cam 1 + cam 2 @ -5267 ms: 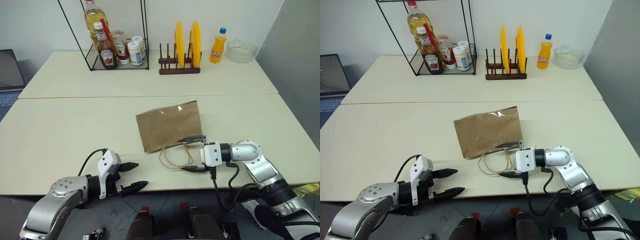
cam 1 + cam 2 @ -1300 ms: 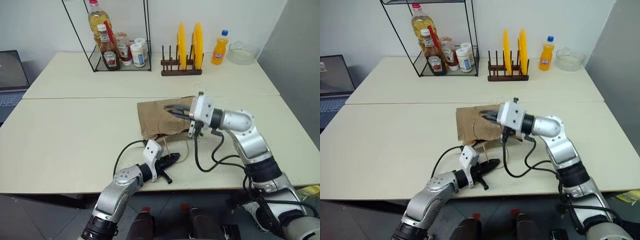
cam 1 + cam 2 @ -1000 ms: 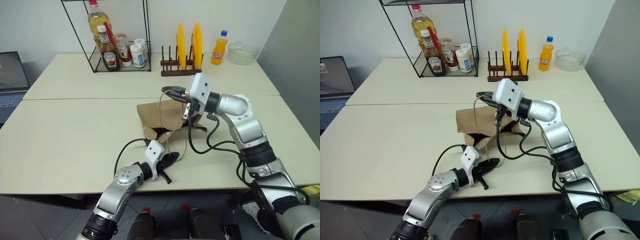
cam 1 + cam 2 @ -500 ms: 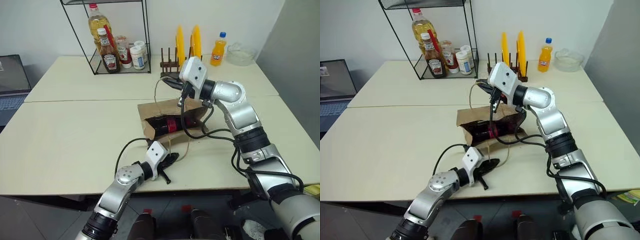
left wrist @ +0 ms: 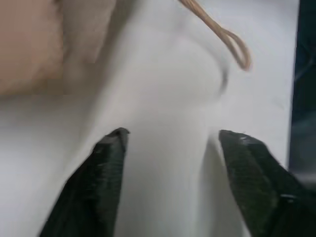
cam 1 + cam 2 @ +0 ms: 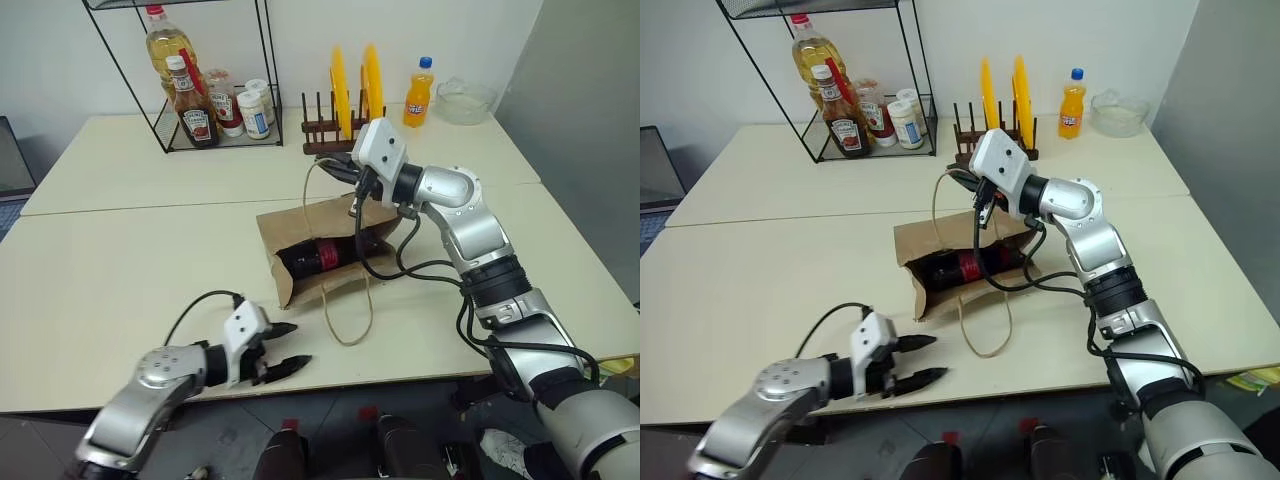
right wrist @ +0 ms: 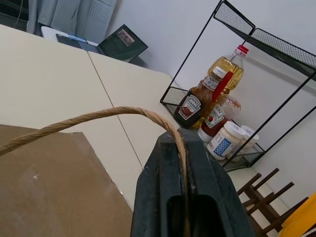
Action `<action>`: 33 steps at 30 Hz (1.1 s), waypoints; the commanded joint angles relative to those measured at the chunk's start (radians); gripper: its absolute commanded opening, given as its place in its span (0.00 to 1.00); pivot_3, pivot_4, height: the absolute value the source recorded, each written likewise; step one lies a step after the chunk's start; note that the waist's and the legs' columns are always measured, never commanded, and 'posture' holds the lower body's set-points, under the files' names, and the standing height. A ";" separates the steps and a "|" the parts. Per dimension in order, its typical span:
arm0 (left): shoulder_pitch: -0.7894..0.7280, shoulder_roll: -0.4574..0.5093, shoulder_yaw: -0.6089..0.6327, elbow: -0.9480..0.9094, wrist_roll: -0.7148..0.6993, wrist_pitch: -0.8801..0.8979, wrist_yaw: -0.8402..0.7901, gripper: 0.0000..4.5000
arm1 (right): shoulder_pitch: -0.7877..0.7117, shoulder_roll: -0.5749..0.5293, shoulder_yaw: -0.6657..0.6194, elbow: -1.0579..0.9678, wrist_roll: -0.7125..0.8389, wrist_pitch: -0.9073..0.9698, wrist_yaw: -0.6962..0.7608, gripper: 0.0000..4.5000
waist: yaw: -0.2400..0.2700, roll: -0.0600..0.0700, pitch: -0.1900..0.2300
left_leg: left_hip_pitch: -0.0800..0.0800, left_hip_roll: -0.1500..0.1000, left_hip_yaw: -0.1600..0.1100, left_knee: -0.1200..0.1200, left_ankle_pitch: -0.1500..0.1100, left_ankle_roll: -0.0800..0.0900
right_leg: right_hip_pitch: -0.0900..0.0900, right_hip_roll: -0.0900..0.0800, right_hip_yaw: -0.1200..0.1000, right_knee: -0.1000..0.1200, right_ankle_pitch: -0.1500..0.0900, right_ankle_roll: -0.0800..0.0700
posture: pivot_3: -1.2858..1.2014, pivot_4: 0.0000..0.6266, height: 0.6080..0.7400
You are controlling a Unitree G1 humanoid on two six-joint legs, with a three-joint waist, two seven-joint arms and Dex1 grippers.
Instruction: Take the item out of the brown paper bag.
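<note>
- The brown paper bag (image 6: 325, 250) lies on its side on the near desk (image 6: 120, 270), its mouth turned toward the robot's edge of the desk and held gaping.
- The right end effector (image 6: 345, 166) hangs above the bag's far side, its fingers pressed together on one beige loop handle (image 6: 312, 190); the handle rises in a loose curve from the bag's upper lip to the fingers. In the right wrist view the cord (image 7: 98, 117) runs straight into the closed black fingertips (image 7: 180, 168).
- The cola bottle (image 6: 322, 256) lies on its side inside the opened bag, dark body and red label visible through the mouth. It sits below the right end effector, apart from it.
- The second loop handle (image 6: 348, 318) lies slack on the desk in front of the bag's mouth.
- The left end effector (image 6: 285, 349) is low at the near edge of the desk, to the left of the slack handle and well short of the bag. Its two black fingers stand spread wide and hold nothing; the bottle lies ahead of it and to its right, inside the bag.
- At the back of the far desk stand a wire rack (image 6: 215, 75) with bottles and jars, a wooden plate rack (image 6: 335, 135) with yellow plates, an orange soda bottle (image 6: 417, 92) and a glass bowl (image 6: 465, 100).
</note>
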 commanded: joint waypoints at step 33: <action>-0.716 -0.093 -0.175 -0.091 -0.118 0.302 0.075 0.99 | -0.128 0.009 -0.035 0.231 -0.039 -0.132 -0.009 0.00 | 0.011 -0.008 0.012 | -0.018 0.000 0.002 0.005 0.000 -0.003 | -0.017 0.009 0.001 0.001 0.004 0.000 | 0.52 0.24 1.00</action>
